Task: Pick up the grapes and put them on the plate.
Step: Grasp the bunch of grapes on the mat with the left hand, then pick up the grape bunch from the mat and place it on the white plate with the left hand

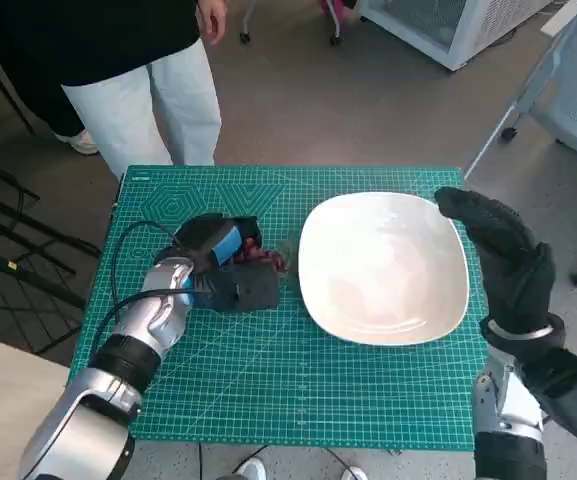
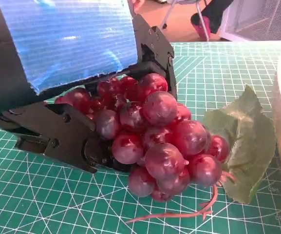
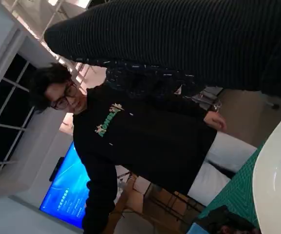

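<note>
A bunch of dark red grapes (image 1: 264, 259) with a green leaf (image 2: 245, 141) lies on the green cutting mat (image 1: 298, 390), just left of the white plate (image 1: 383, 270). My left hand (image 1: 218, 265) lies over the bunch. In the left wrist view its black fingers (image 2: 67, 136) close round both sides of the grapes (image 2: 155, 141), which touch the mat. My gloved right hand (image 1: 503, 255) hovers at the plate's right edge, fingers stretched out and holding nothing. Nothing lies on the plate.
A person (image 1: 138, 70) in a black top and pale trousers stands at the table's far left side, also seen as a person (image 3: 145, 141) in the right wrist view. A black cable (image 1: 118, 260) loops beside my left forearm. Chair legs and a white unit stand on the floor beyond.
</note>
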Controlling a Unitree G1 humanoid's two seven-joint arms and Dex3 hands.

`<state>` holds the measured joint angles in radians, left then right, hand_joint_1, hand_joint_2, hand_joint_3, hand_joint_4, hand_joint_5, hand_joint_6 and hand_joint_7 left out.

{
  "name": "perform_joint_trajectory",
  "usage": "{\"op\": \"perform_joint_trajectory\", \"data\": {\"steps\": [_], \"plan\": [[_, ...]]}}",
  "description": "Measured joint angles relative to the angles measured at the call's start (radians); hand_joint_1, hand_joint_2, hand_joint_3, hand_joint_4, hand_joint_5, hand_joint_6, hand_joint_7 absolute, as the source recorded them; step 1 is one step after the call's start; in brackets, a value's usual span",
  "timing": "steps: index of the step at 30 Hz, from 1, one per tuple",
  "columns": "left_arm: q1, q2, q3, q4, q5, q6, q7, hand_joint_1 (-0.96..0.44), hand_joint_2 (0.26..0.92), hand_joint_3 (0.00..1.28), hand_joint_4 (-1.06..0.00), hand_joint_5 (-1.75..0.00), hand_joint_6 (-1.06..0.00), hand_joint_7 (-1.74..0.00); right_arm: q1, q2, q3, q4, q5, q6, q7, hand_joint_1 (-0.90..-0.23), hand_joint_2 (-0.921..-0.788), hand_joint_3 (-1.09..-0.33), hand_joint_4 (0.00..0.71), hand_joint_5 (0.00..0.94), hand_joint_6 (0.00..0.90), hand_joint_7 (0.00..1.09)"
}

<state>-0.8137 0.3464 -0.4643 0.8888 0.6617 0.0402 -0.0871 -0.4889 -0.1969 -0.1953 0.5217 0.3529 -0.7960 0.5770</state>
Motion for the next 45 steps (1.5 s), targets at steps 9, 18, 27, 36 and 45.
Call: {"op": "perform_joint_trajectory", "data": {"steps": [9,18,27,36,45], "plan": [[0.000,0.000,-0.001,0.002,0.001,-0.003,0.004,0.00,0.920,0.11,-0.64,-1.28,-0.58,-1.16,-0.001,0.001,0.000,0.003,0.000,0.000,0.000,-0.597,-0.921,-0.694,0.179,0.000,0.004,0.37],[0.001,0.008,-0.004,-0.033,0.002,0.020,-0.017,0.00,0.920,0.12,-0.64,-1.27,-0.57,-1.18,-0.002,0.002,0.000,0.003,0.000,-0.002,0.000,-0.594,-0.921,-0.697,0.177,0.000,0.000,0.38],[0.033,0.039,0.007,-0.146,0.000,0.067,-0.063,0.00,0.920,0.11,-0.65,-1.25,-0.57,-1.19,-0.003,0.003,0.000,0.004,-0.001,-0.004,0.000,-0.594,-0.921,-0.698,0.173,0.000,-0.001,0.38],[0.073,0.087,0.057,-0.355,-0.002,0.126,-0.106,0.00,0.920,0.10,-0.67,-1.25,-0.58,-1.16,-0.005,0.004,0.000,0.011,-0.002,-0.012,0.000,-0.592,-0.921,-0.698,0.172,0.000,-0.001,0.38],[0.105,0.130,0.127,-0.567,-0.003,0.154,-0.118,0.00,0.920,0.07,-0.71,-1.22,-0.62,-1.09,-0.011,0.005,-0.001,0.024,-0.002,-0.021,-0.001,-0.593,-0.921,-0.699,0.169,0.000,-0.001,0.38]]}}
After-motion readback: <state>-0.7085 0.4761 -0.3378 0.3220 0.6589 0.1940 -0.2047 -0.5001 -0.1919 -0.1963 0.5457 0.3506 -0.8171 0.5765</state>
